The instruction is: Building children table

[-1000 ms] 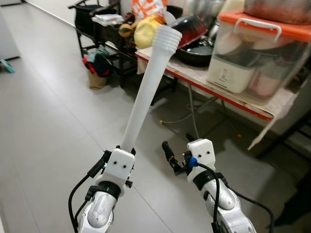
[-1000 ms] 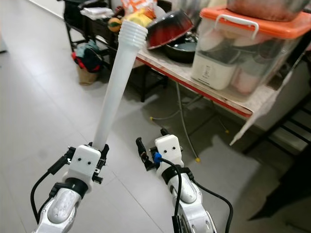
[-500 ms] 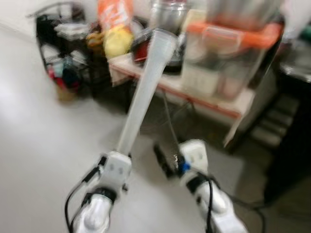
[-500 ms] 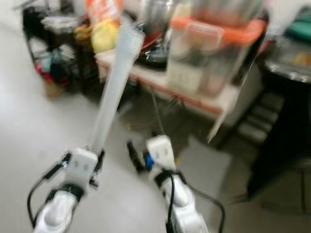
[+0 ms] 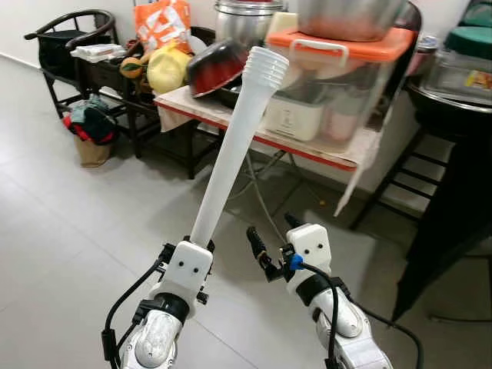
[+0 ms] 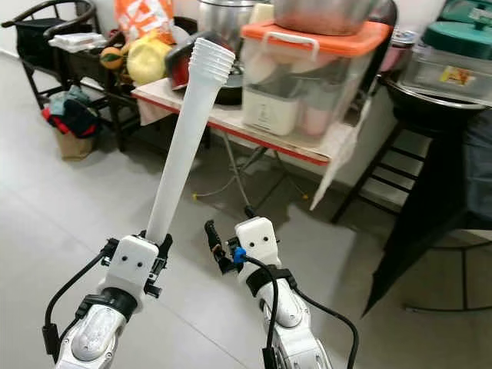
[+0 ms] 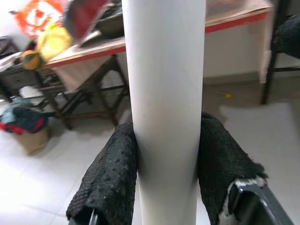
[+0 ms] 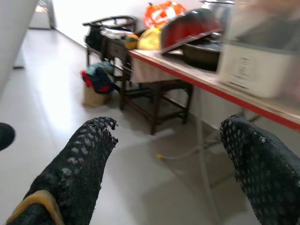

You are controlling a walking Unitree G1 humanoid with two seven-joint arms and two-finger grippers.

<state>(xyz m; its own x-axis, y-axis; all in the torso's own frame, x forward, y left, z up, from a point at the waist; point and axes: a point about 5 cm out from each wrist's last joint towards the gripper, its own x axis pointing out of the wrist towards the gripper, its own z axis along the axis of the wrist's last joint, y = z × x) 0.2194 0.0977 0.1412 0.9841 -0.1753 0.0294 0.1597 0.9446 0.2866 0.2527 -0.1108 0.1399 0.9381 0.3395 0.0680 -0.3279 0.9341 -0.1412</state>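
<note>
While the left gripper (image 7: 164, 173) clamps it, the leg (image 5: 231, 146) — white, tapered, ribbed on top — tilts; right gripper (image 8: 171, 164) gapes, holding nothing.

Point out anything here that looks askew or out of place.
On the cluttered side table, a red and black pan is propped steeply on its edge rather than lying flat. Otherwise the left gripper grips the white table leg squarely, and the right gripper is open, holding nothing.
</note>
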